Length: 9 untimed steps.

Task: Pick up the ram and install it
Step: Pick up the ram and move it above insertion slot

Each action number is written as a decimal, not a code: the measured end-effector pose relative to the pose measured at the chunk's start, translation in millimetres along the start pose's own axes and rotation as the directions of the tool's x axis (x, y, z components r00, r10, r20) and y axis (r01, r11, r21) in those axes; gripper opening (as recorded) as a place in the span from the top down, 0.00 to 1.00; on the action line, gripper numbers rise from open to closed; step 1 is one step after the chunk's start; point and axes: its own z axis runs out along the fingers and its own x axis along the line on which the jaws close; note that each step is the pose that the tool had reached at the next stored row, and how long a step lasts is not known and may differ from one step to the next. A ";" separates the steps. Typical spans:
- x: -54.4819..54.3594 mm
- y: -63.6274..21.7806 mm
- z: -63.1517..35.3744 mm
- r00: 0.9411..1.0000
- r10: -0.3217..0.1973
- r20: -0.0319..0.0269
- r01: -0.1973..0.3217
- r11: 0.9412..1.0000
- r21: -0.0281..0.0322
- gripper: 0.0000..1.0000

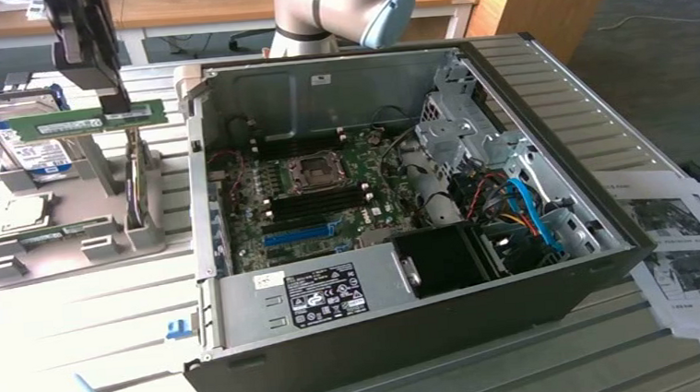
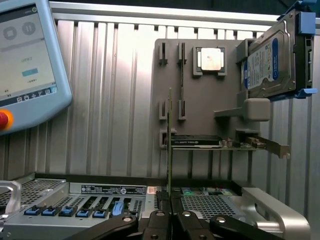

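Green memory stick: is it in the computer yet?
Out. The tool holds the memory stick above the grey rack, outside the computer case.

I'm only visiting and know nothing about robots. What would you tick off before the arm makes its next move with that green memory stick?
1. Memory stick gripped: ok, the gripper is shut on it.
2. Stick clear of the grey holder: ok, it hangs above the holder.
3. Stick straight in the grip: ok, it runs in line with the fingers in the wrist view.
4. Computer case open: ok, the motherboard is exposed.
5. Memory slot free, latches open: cannot tell.
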 end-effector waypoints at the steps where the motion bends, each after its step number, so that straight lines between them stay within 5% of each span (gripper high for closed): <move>1: 0.0 -1.3 0.0 1.000 0.000 0.000 0.000 1.000 0.000 0.89; 9: 0.2 -11.1 -0.2 1.000 0.000 0.000 0.000 1.000 0.000 0.89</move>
